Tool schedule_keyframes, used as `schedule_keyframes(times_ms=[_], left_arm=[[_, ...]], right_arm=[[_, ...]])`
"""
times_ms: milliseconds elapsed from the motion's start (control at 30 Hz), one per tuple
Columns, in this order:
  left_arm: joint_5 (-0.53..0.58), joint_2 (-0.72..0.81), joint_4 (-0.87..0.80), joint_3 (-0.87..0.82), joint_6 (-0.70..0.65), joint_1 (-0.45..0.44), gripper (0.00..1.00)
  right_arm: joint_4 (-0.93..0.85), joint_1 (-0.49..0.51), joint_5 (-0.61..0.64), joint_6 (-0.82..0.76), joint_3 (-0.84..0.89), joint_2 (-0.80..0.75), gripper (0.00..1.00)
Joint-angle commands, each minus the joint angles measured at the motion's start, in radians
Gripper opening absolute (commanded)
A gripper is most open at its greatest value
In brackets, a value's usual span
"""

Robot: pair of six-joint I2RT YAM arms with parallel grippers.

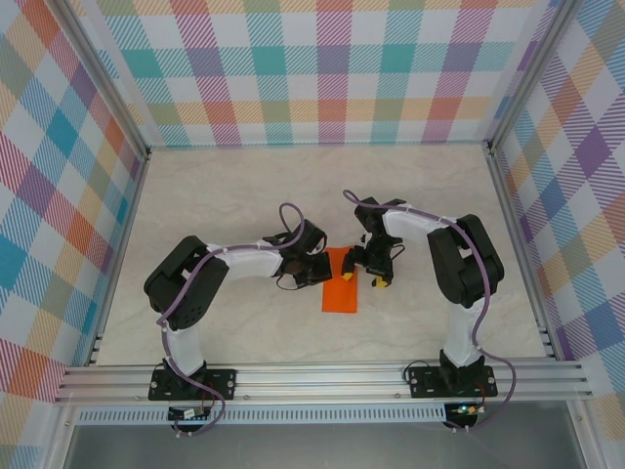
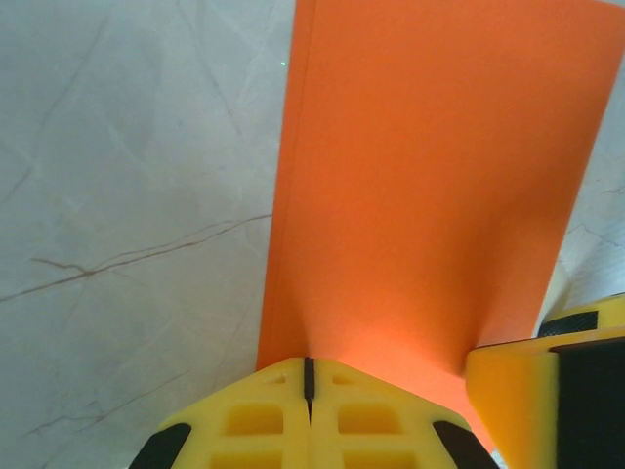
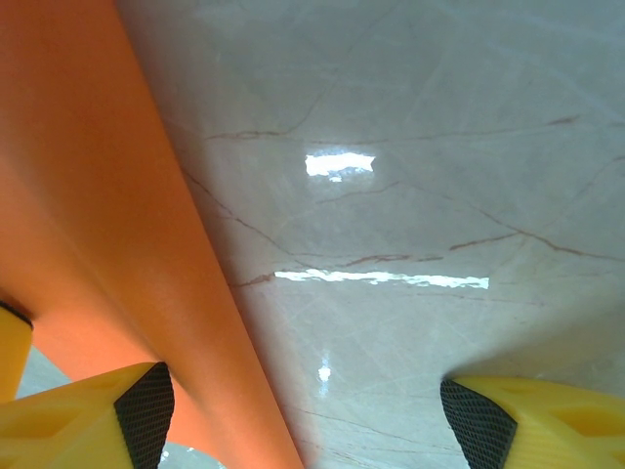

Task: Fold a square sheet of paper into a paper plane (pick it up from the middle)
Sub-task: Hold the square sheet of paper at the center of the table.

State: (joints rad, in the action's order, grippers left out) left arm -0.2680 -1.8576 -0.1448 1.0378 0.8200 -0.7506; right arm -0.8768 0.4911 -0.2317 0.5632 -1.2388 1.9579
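left wrist view: the square sheet of paper (image 2: 430, 195), folded into a strip on the bench (image 2: 117, 195), is pinched at one edge by the left pincer (image 2: 309, 391), likely as an anchor, while the right pincer (image 3: 298, 420) is spread beside it.

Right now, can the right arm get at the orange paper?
Likely yes. The right gripper is open and straddles the right edge of the paper, with nothing between them. The left gripper looks shut on the opposite edge, which leaves the right side free.
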Motion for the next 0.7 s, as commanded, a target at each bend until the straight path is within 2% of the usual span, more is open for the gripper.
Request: schedule_keyframes(times_ms=[0,233,433,533,600,667], left_arm=[[0.025,-0.015,-0.008,-0.033,0.006,-0.013,0.0],[0.033,-0.026,-0.018,-0.038,-0.004,-0.013,0.0],[0.054,-0.014,-0.038,-0.049,-0.008,-0.012,0.0],[0.062,-0.007,-0.046,-0.051,-0.014,-0.012,0.0],[0.069,-0.003,-0.056,-0.05,-0.018,-0.013,0.0],[0.071,0.0,-0.059,-0.048,-0.022,-0.013,0.0]], right_arm=[[0.124,0.012,0.088,-0.021,0.083,0.128,0.79],[0.127,0.012,0.065,-0.019,0.061,0.084,0.79],[0.145,0.003,0.076,-0.006,0.045,-0.1,0.81],[0.211,-0.023,0.019,0.013,0.089,-0.209,0.8],[0.268,-0.041,-0.033,0.027,0.128,-0.272,0.73],[0.321,-0.052,-0.1,0.035,0.16,-0.31,0.59]])
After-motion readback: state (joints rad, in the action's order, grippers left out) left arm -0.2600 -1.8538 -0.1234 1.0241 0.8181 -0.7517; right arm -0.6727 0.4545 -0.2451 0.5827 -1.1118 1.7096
